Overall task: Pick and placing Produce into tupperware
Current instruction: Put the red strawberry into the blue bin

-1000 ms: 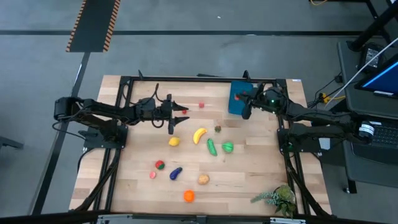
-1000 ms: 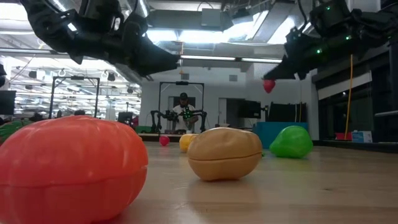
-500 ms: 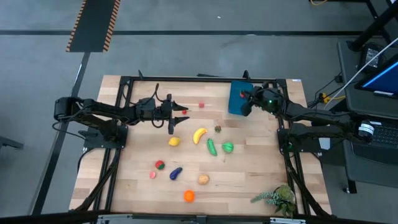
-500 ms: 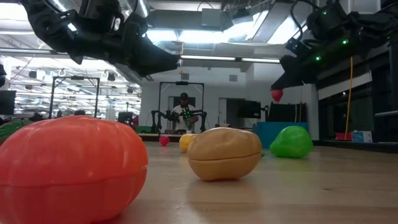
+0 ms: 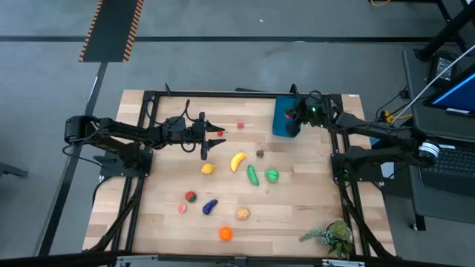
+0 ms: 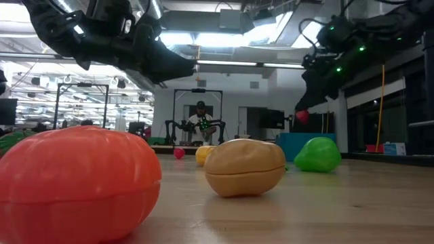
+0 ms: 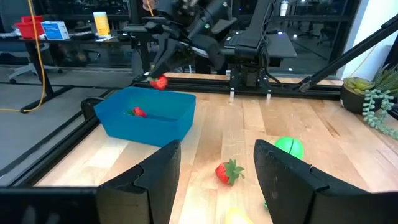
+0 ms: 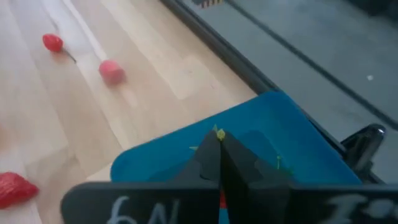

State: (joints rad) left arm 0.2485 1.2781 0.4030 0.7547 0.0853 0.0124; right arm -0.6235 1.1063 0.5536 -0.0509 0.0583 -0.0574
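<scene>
Produce pieces, small plastic toy fruits and vegetables, lie scattered on the wooden table (image 5: pixel 297 215); from above we count about twelve, beside one blue rectangular plastic tupperware (image 5: pixel 282 119). The left wrist view shows us a red strawberry (image 7: pixel 138 112) inside it and another small red piece (image 7: pixel 161 82) pinched in the right gripper (image 7: pixel 157 76) above it. We see the left gripper (image 5: pixel 205 145), fingers apart and empty, hovering over the table.

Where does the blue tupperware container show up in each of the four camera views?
High view: the tupperware sits at the table's far edge, right of centre, partly under the right gripper.
Low view: a teal strip in the distance, behind the green produce piece.
Left wrist view: upper left, one red piece inside.
Right wrist view: lower centre, behind the shut gripper.
Shared landmark: the right gripper, shut on a small red piece above the container.
</scene>
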